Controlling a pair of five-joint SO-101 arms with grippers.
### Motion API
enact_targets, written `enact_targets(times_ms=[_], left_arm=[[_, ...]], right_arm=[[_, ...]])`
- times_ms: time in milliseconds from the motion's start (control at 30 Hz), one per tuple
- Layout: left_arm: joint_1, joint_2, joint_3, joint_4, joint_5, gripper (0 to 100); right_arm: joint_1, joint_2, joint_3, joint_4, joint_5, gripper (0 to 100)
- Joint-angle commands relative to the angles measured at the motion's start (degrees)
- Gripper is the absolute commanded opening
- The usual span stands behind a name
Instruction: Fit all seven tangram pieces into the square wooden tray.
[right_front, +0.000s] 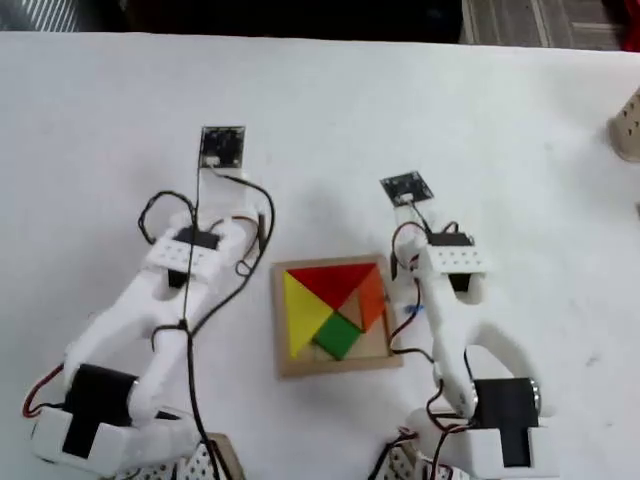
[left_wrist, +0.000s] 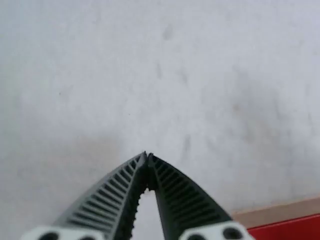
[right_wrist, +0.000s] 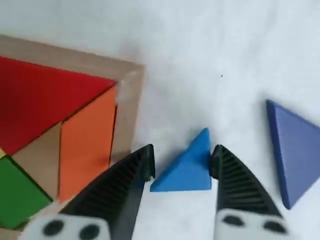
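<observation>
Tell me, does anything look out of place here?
Yes: a small blue triangle and a larger blue triangle lie on the table outside the tray, the small one inside the open right gripper; bare wood shows inside the tray.

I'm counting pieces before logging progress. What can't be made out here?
Light triangle and dark triangle: the right arm lies over their spot in the high view; the dark one is cut by the right wrist view's edge.
Tray: cut off by the edges of both wrist views.
Green piece: too small in the high view to tell one piece from two.
Right tool: open around the light triangle; touching or not, unclear.
</observation>
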Motion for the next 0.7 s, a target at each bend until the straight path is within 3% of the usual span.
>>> enact_targets(times_ms=[0,200,667], left_arm=[[0.57,-0.13,-2.46,0.09,-0.53,2],[0.57,-0.13,-2.55,0.09,-0.53,2],[0.57,-0.13,-2.73,0.09,-0.53,2]], right_arm=[[1.71,-2.68,-0.26,0.4,-0.79,17.6],[3.3,-2.86,-0.44,0.84,-5.98,17.6],[0.4,-2.15,1.14,5.49,-5.98,17.4]])
